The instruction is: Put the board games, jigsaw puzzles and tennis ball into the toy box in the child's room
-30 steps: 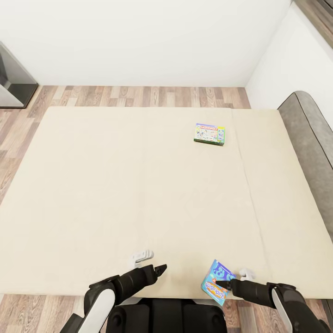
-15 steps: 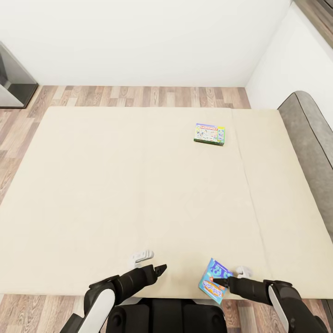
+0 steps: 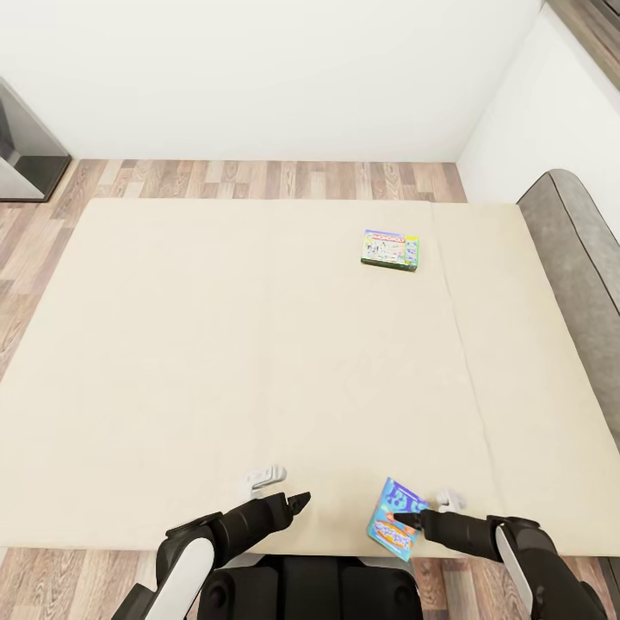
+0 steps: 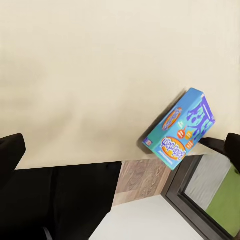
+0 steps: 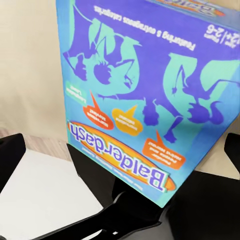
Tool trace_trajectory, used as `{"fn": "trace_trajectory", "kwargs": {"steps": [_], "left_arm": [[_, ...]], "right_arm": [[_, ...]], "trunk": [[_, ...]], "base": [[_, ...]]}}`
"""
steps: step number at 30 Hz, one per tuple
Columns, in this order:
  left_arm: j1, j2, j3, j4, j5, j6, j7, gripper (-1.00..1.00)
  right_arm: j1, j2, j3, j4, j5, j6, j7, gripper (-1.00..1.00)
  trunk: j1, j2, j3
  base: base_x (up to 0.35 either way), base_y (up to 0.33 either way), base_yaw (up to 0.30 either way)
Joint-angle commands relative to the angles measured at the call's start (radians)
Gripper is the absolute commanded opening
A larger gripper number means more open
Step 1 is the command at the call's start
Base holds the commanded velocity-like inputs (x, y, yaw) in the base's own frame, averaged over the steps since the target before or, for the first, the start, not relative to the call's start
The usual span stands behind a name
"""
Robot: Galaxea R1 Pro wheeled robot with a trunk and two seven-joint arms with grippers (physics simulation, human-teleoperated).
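1. Right claw (image 3: 422,512) sits at the bed's near edge, toward its right end, its fingers on either side of the blue board game (image 3: 394,518); the wrist view has the box between the two dark fingertips, but with gaps, so I judge it not clamped on the box, which is tilted up off the mattress.
2. Left claw (image 3: 277,488) hovers over the same near edge, further left, fingers apart and holding nothing.
3. To carry this step well, I would lift the blue box clear of the mattress, keep it from swinging in the grip, and check that the hold sits well in from the box's edge before backing away.
4. Farther across the bed (image 3: 215,344), toward the far right corner, the Monopoly board game (image 3: 390,250) lies flat and untouched; it remains to be collected.
5. Beyond the far edge runs the wood-plank floor (image 3: 258,179) and a white wall (image 3: 258,77).
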Motion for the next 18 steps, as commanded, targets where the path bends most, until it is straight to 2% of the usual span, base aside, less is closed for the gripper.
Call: {"fn": "trace_trajectory", "kwargs": {"steps": [1, 9, 18], "left_arm": [[-0.001, 0.001, -0.002, -0.001, 0.011, 0.001, 0.010, 1.00], [-0.001, 0.001, -0.002, -0.001, 0.010, 0.001, 0.010, 1.00], [-0.001, 0.001, -0.002, -0.001, 0.010, 0.001, 0.010, 1.00]], "right_arm": [[-0.002, 0.001, -0.002, -0.001, -0.001, 0.008, 0.004, 1.00], [-0.006, 0.006, -0.002, -0.009, -0.003, 0.016, 0.007, 1.00], [-0.014, 0.023, -0.002, -0.015, -0.004, 0.044, 0.009, 1.00]], "trunk": [[0.000, -0.001, -0.001], [0.000, -0.001, -0.001], [0.000, -0.001, -0.001]], "base": [[0.000, 0.000, 0.000], [0.000, 0.000, 0.000], [0.000, 0.000, 0.000]]}}
